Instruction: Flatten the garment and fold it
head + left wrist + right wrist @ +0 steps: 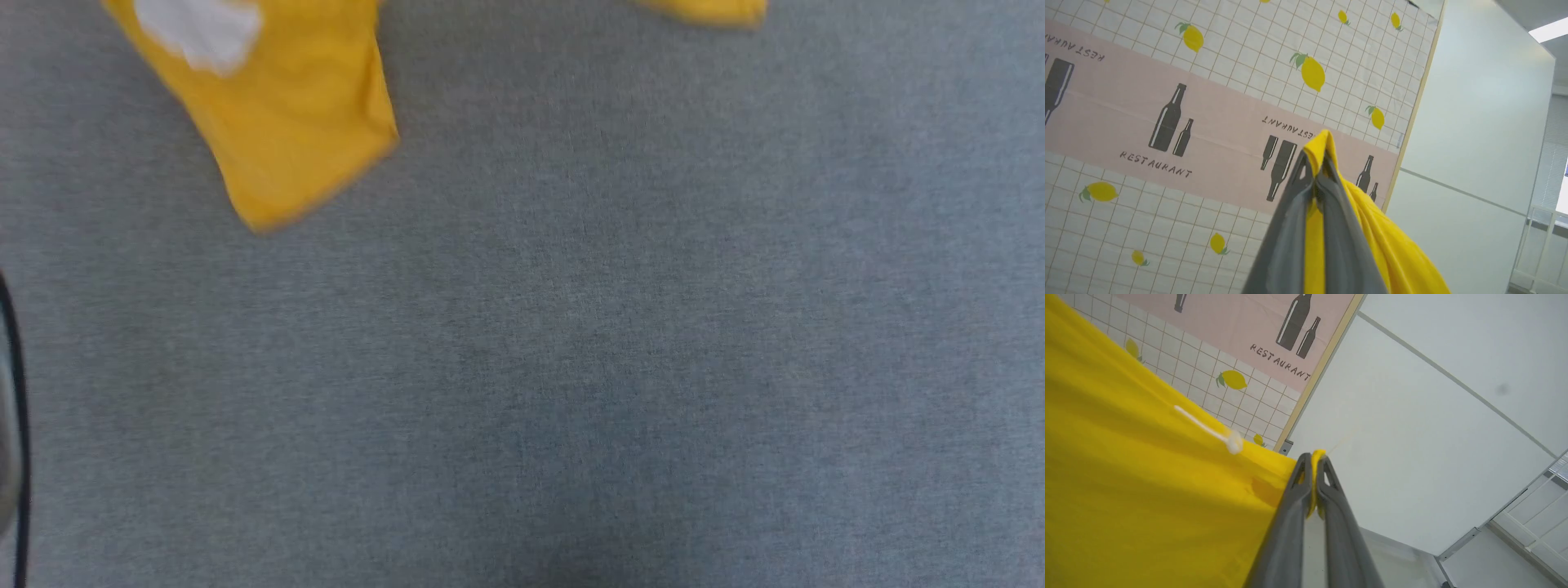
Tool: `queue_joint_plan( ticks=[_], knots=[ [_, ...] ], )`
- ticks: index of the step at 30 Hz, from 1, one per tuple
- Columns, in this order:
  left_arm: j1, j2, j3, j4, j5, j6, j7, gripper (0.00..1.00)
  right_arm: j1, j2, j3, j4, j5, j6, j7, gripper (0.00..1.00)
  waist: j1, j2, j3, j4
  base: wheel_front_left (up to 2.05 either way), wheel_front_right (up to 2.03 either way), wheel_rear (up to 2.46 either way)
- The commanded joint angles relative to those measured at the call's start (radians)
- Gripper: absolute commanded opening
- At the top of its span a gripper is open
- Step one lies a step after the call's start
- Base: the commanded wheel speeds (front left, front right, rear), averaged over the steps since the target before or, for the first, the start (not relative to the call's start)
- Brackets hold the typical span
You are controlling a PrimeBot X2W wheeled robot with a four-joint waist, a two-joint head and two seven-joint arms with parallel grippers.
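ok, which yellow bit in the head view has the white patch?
The big garment flap at upper left; the small bit at the top edge is plain yellow.

The bright yellow soft cloth garment (286,122) is over the far left of the flat grey bench (571,367), its edges between the left fingers (1290,228) and the right fingers (1286,531).

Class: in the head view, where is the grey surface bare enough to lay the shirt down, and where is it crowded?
The grey surface is bare across the middle, right and bottom, bordered at upper left by the garment and at the left edge by a dark strip. Crowded: top left corner.
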Motion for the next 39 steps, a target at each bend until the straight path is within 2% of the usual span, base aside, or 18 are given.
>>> queue_joint_plan(
  ticks=[1,6,12,17,22,27,32,34,39],
  knots=[
    [-0.047,0.007,0.008,0.011,0.017,-0.023,-0.052,0.0,-0.033,0.012,-0.013,0.013,-0.025,-0.002,-0.034,0.0,-0.0003,0.0,0.072,-0.027,0.0,0.0,0.0],
    [-0.079,0.025,-0.012,0.076,0.067,-0.095,-0.196,0.0,-0.053,0.043,-0.016,0.066,-0.064,-0.002,-0.116,0.0,-0.0003,0.0,0.063,-0.011,0.0,0.0,0.0],
    [0.114,0.054,-0.074,0.243,0.11,-0.134,-0.227,0.0,0.086,0.057,0.022,0.16,-0.034,-0.002,-0.187,0.0,-0.0003,0.0,0.012,0.016,0.0,0.0,0.0],
    [0.354,0.072,-0.151,0.393,0.133,-0.15,-0.175,0.0,0.261,0.076,0.055,0.238,0.043,-0.002,-0.237,0.0,-0.0003,0.0,-0.06,0.036,0.0,0.0,0.0],
    [0.607,0.071,-0.225,0.449,0.06,-0.167,0.002,0.0,0.456,0.086,0.062,0.265,0.128,-0.002,-0.272,0.0,-0.0003,0.0,-0.151,0.056,0.0,0.0,0.0],
    [0.87,0.11,-0.298,0.343,-0.031,-0.171,0.175,0.0,0.649,0.073,0.059,0.228,0.181,-0.002,-0.291,0.0,-0.0003,0.0,-0.231,0.075,0.0,0.0,0.0],
    [1.108,0.171,-0.333,0.182,-0.113,-0.17,0.31,0.0,0.826,0.057,0.028,0.165,0.163,-0.002,-0.301,0.0,-0.0003,0.0,-0.285,0.089,0.0,0.0,0.0],
    [1.248,0.195,-0.324,0.081,-0.151,-0.132,0.35,0.0,0.937,0.074,0.001,0.122,0.141,-0.002,-0.297,0.0,-0.0003,0.0,-0.313,0.092,0.0,0.0,0.0],
    [1.436,0.211,-0.319,-0.064,-0.18,-0.044,0.389,0.0,1.1,0.123,-0.064,0.069,0.126,-0.002,-0.268,0.0,-0.0003,0.0,-0.352,0.102,0.0,0.0,0.0]
  ],
)
